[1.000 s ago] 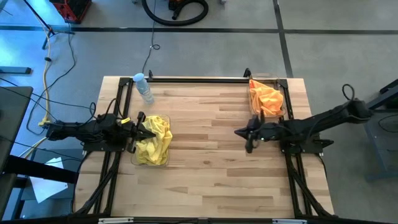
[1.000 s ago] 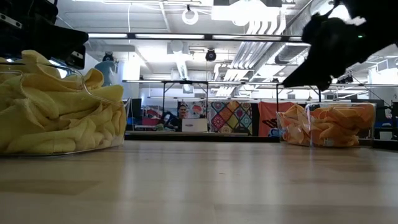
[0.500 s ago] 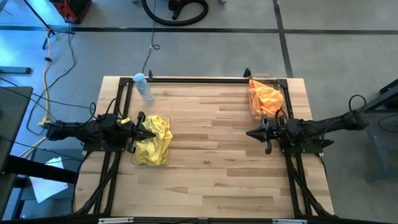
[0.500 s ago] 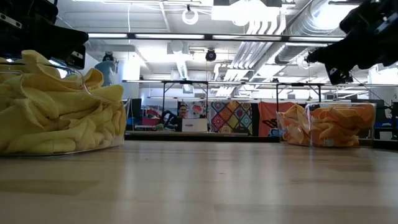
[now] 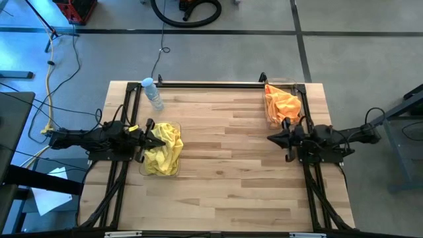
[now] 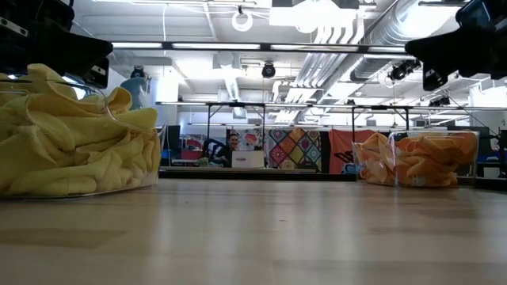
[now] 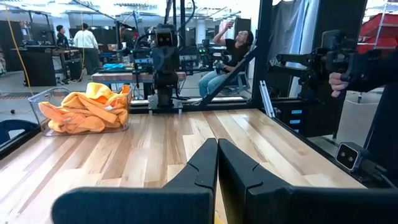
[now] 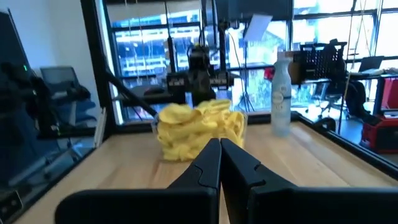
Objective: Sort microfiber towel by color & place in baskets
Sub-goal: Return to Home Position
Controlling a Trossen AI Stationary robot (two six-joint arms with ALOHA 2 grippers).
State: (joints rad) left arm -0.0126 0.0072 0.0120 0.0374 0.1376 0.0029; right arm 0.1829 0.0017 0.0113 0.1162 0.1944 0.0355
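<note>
Yellow towels [image 5: 165, 153] fill the clear basket [image 5: 141, 169] at the table's left edge; in the low view they heap above its wall [image 6: 152, 150]. Orange towels [image 5: 283, 102] fill the second clear basket [image 5: 303, 99] at the far right corner. My left gripper [image 5: 162, 140] is shut and hovers over the yellow pile's near-left side, apart from it in the low view. My right gripper [image 5: 269, 138] is shut and hangs above bare wood, just nearer than the orange basket. The right wrist view looks across at the yellow towels [image 8: 199, 127], the left wrist view at the orange towels [image 7: 87, 109].
A clear bottle with a blue cap [image 5: 153, 92] stands at the far left of the table, behind the yellow basket. Bare wooden table top [image 5: 225, 158] stretches between the two baskets. A black rail [image 5: 211, 84] runs along the far edge. People show in the room beyond.
My right arm has drawn back toward the table's right edge and risen a little, its gripper shut throughout and holding nothing. The left arm and both piles of towels have stayed as they were.
</note>
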